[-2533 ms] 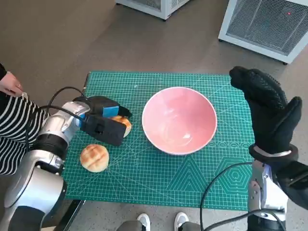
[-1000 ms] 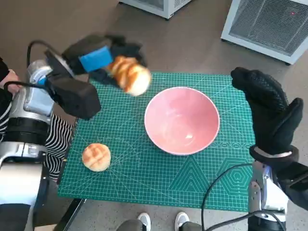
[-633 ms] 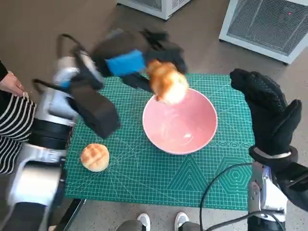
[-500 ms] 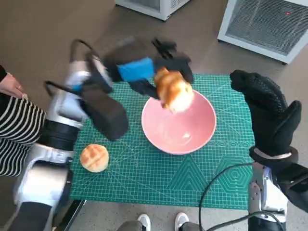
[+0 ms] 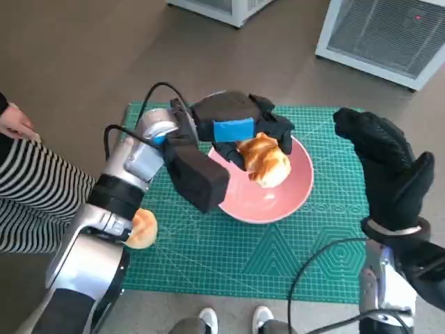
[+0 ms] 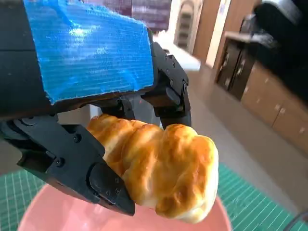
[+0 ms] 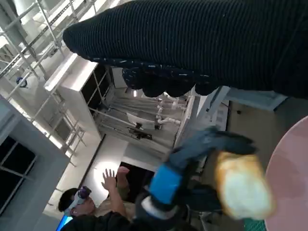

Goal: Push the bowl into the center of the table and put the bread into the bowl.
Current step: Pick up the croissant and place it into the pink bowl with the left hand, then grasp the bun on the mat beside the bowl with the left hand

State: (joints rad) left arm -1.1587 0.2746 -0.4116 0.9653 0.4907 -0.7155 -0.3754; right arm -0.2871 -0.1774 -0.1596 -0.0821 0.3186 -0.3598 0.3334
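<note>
Left hand: the left hand gripped a bread roll, holding it over the bowl.
Right hand: the right hand hung raised beside the bowl, fingers apart, holding nothing.
Bowl: it sat on the green mat of the bench, near the middle.
Second bun: a bun lay near the mat's left edge, partly behind the forearm.
Risk: released from this height, the roll might bounce off the rim; the wrist could nudge the bowl.
</note>
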